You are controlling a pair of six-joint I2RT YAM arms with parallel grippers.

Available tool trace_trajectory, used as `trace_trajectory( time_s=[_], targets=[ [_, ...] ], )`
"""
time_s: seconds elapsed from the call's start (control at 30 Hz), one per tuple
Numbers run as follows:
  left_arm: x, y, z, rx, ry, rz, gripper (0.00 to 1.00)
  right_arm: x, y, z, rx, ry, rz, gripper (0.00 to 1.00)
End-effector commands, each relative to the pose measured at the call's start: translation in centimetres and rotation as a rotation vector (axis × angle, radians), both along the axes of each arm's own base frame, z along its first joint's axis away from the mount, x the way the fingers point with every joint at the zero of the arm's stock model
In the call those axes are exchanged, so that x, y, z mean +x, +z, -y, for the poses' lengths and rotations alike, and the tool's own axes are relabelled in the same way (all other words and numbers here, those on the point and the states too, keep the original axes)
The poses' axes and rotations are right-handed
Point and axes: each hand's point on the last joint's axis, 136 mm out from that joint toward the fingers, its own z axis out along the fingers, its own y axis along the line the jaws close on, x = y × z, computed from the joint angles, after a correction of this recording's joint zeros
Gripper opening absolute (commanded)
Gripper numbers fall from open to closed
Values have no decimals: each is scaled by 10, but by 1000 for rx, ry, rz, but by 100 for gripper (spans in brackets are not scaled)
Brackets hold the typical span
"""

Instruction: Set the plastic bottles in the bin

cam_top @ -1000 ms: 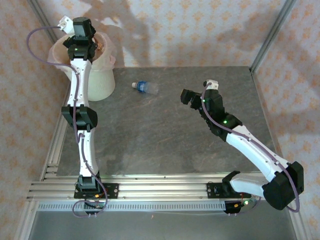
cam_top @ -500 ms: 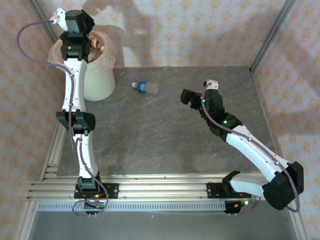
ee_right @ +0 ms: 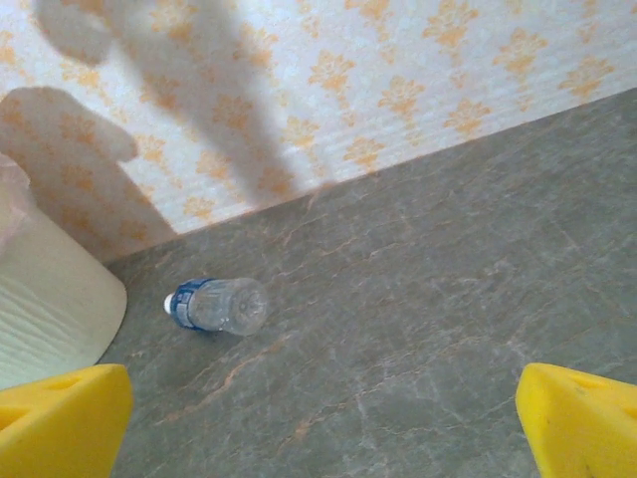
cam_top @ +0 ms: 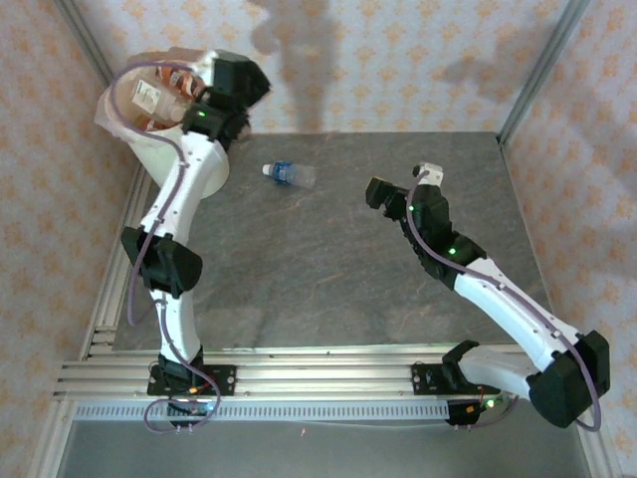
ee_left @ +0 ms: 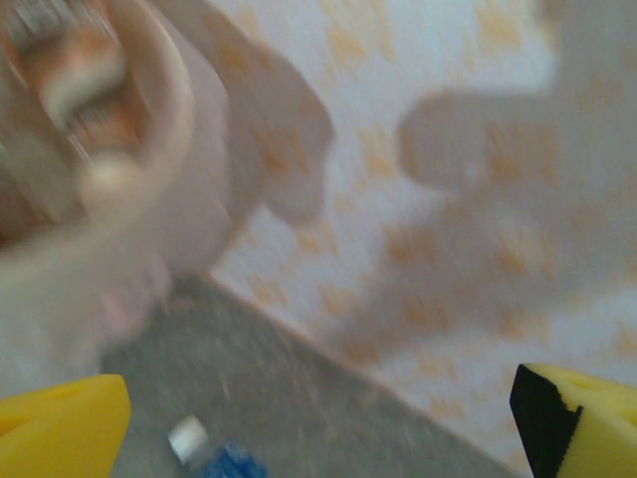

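Patterned walls enclose my grey tabletop (cam_top: 328, 289). One bottle (cam_top: 290, 175) lies near its far edge, just beside the bin (ee_right: 50, 299) at the far left corner. My left tool (ee_left: 320, 408) and right tool (ee_right: 323, 398) are released, empty. I'd straddle the bottle's middle squarely before clenching.

Table (cam_top: 328, 269): grey, marbled.
Bottle (cam_top: 289, 174): on its side (blue label), left of the right gripper (cam_top: 378, 192), well apart.
Bin (ee_right: 50, 299): standing, just beside the left gripper (cam_top: 242, 82).

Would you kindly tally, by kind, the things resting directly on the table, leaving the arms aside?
plastic bottle: 1
bin: 1
Total: 2
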Motion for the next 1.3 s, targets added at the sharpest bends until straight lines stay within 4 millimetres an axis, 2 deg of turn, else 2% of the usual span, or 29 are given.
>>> trace_trajectory(
  time_s=[0.0,0.13,0.23,0.33,0.6,0.7,0.87,1.0,1.27],
  targets=[
    [-23,-8,36,-39,68,25,100,-3,16,20,28,-87,82,99],
    [-33,-61,67,-150,101,-37,100,-13,16,30,-36,-82,79,99],
    [-32,-106,73,-226,167,-115,100,-21,16,35,-85,-70,66,99],
    [-28,-138,77,-264,210,-160,100,-30,17,39,-120,-55,56,99],
    [-24,-211,79,-414,332,-239,100,-47,3,49,-193,-43,-37,100],
    [-16,-229,77,-442,366,-249,100,-53,-4,54,-200,-54,-60,100],
    [-4,-275,76,-521,395,-349,100,-59,-10,59,-194,-65,-58,100],
    [12,-295,83,-558,399,-348,97,-59,-13,60,-216,-65,-66,100],
    [41,-308,87,-527,401,-344,91,-61,-8,62,-233,-66,-64,100]
  ],
)
